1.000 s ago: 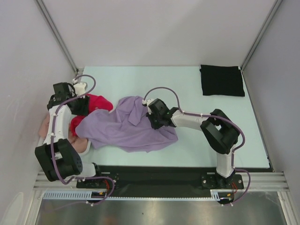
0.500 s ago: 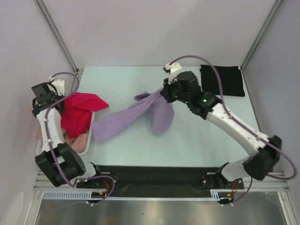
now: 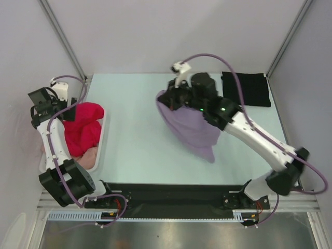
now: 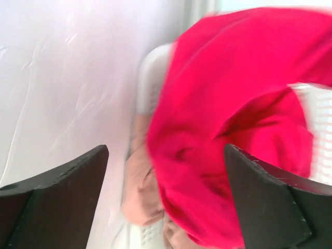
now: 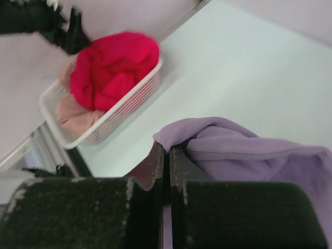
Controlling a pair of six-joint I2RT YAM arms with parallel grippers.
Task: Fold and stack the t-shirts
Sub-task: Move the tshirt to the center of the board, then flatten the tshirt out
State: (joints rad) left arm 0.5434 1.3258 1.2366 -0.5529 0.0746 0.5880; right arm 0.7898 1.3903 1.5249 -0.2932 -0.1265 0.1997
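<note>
Peach shirt (image 3: 92,154) lies lowest in the basket (image 3: 102,136) at my near left, with the magenta shirt (image 3: 83,127) heaped on top of it and bulging over the rim. My left gripper (image 3: 45,106) hangs over the far outer end of that basket. In the left wrist view its fingers (image 4: 57,202) stand wide apart with nothing between them, and the magenta shirt (image 4: 233,93), peach shirt (image 4: 140,192) and basket rim (image 4: 150,78) show below.

Further out, over the middle of the table (image 3: 135,140), my right gripper (image 3: 174,98) is raised and clamped on the lavender shirt (image 3: 192,127). The right wrist view shows the fingers (image 5: 155,166) pressed together on a bunched fold of the lavender shirt (image 5: 249,150). From that pinch the cloth hangs in a long drape that narrows to a point toward the near edge. I cannot tell whether that point touches the table.

Beyond it, in the far right corner, the black shirt (image 3: 246,89) lies flat as a folded square, well apart from the others.
</note>
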